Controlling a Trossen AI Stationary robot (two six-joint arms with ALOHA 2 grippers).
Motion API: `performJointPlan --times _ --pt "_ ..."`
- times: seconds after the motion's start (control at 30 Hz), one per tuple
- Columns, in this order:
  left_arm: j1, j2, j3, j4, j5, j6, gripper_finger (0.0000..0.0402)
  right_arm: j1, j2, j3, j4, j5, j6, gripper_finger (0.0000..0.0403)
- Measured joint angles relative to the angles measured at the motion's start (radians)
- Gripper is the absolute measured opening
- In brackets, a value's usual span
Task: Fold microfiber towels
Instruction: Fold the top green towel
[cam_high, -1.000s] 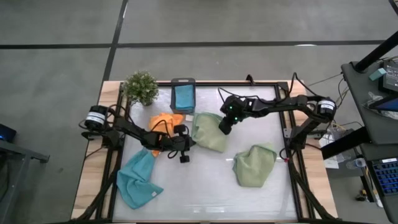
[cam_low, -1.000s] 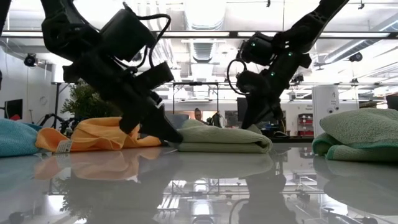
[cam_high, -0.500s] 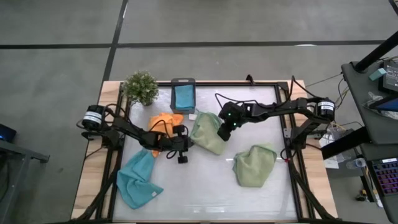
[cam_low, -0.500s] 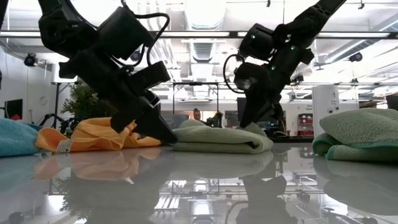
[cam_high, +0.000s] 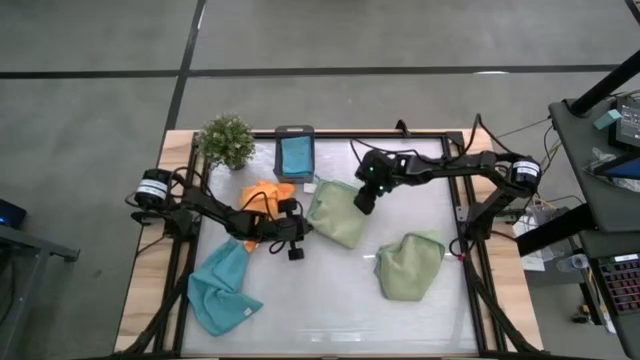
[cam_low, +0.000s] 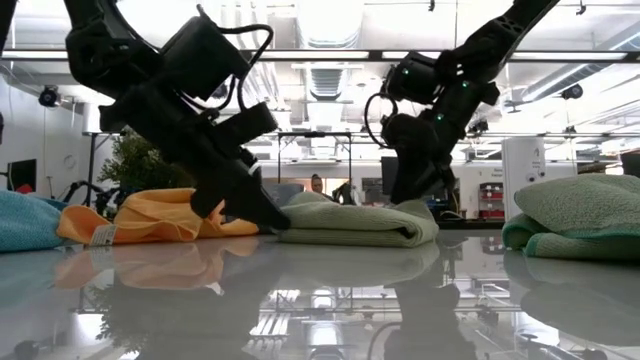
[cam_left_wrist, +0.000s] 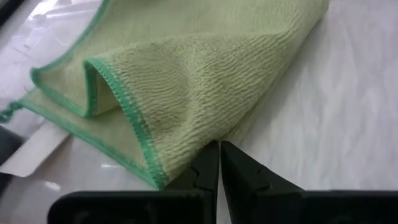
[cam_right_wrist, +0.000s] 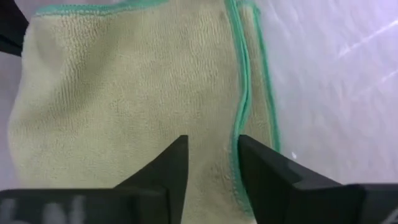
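The right gripper (cam_right_wrist: 211, 163) is hanging just over the folded green towel (cam_high: 336, 212) in the middle of the table (cam_high: 320, 300), and its fingers are standing a little apart with nothing between them. The left gripper (cam_left_wrist: 219, 163) is squeezed shut, its tips touching the table right at that towel's near corner. The towel is lying flat between both claws, its long side slanting across the table in the high view.

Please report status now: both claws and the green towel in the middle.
Left claw shut at folded sage green towel edge. Right claw open, just above same towel, holding nothing. Nothing in the way.
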Motion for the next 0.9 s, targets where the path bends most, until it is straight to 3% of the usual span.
performJointPlan --times 0.23,0.53,0.7,0.9 --pt "0.0 -0.001 0.004 0.011 -0.007 0.026 0.0004 -0.004 0.002 0.013 0.002 -0.001 -0.073 0.0151" --pt "-0.002 0.0 0.001 0.002 0.006 0.046 0.0004 -0.004 0.037 0.01 -0.004 -0.001 -0.086 0.0135" --pt "-0.003 0.0 0.001 0.002 0.057 0.054 0.0004 -0.004 0.058 0.009 -0.004 -0.002 -0.11 0.0115" --pt "-0.003 0.004 0.0 0.005 0.058 0.055 0.0004 -0.004 0.06 0.008 -0.004 -0.003 -0.121 0.0062"
